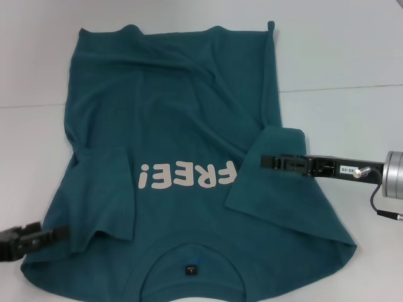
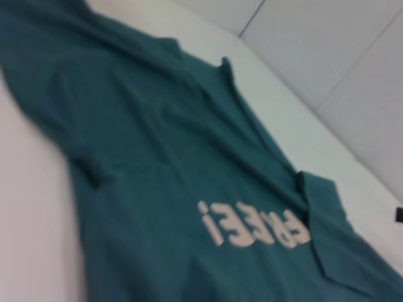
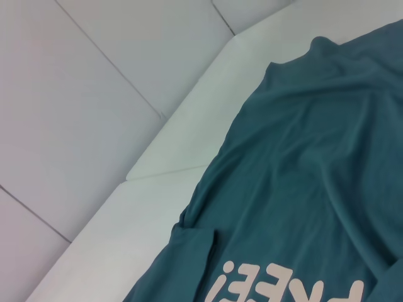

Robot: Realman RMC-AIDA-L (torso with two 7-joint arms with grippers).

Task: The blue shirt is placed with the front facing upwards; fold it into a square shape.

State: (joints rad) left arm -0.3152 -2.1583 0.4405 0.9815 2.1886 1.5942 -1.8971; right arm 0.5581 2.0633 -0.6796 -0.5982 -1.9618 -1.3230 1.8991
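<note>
At the lower left of the head view my left gripper is lying low over the edge of the blue shirt, beside the left sleeve, which is folded inward onto the chest. I cannot tell whether its fingers are spread or pressed together, but they are not gripping cloth.

The blue shirt is lying front up on the white table, filling most of the frame, hem toward the top and collar at the bottom edge with the small dark neck label showing. The pale FREE! lettering is reading upside down across the middle. The fabric is wrinkling in long diagonal creases.

At the right, my right gripper is reaching in over the right sleeve, also folded inward; its tips are sitting at the sleeve's edge, but I cannot tell their spread.
</note>
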